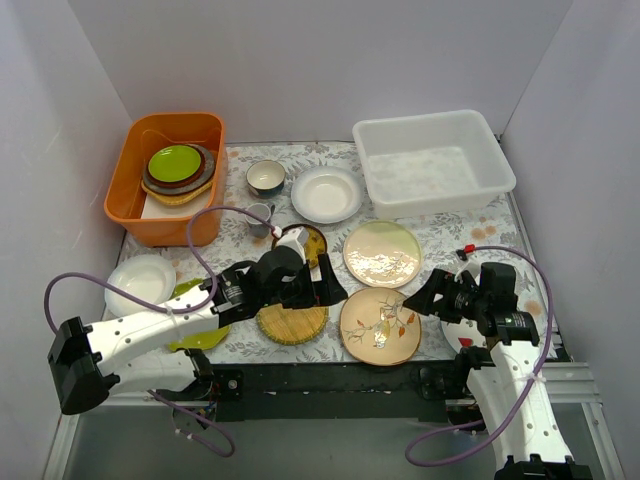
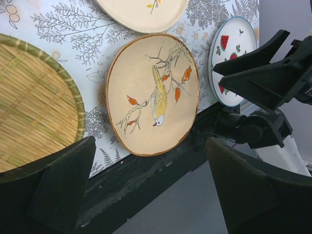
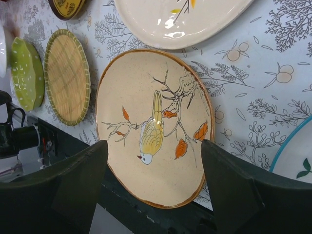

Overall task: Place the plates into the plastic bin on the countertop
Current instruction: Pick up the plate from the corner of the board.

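The white plastic bin [image 1: 432, 162] stands empty at the back right of the countertop [image 1: 455, 235]. On the cloth lie a plain white plate [image 1: 326, 193], a glossy cream plate [image 1: 381, 253], a cream plate with a bird on a sprig [image 1: 379, 325], a woven-straw plate [image 1: 292, 324] and a lime dotted plate [image 1: 195, 338]. My left gripper [image 1: 330, 287] is open and empty, left of the bird plate [image 2: 152, 92]. My right gripper [image 1: 422, 297] is open and empty, right of the bird plate [image 3: 153, 126] and above a fruit-printed plate [image 2: 233, 53].
An orange tub [image 1: 165, 175] at the back left holds stacked plates. A small teal-inside bowl [image 1: 265, 177] and a grey cup [image 1: 260, 217] stand mid-table. Another white plate [image 1: 140, 280] lies at the left. A small brown-and-yellow plate [image 1: 312, 238] is partly hidden behind my left gripper.
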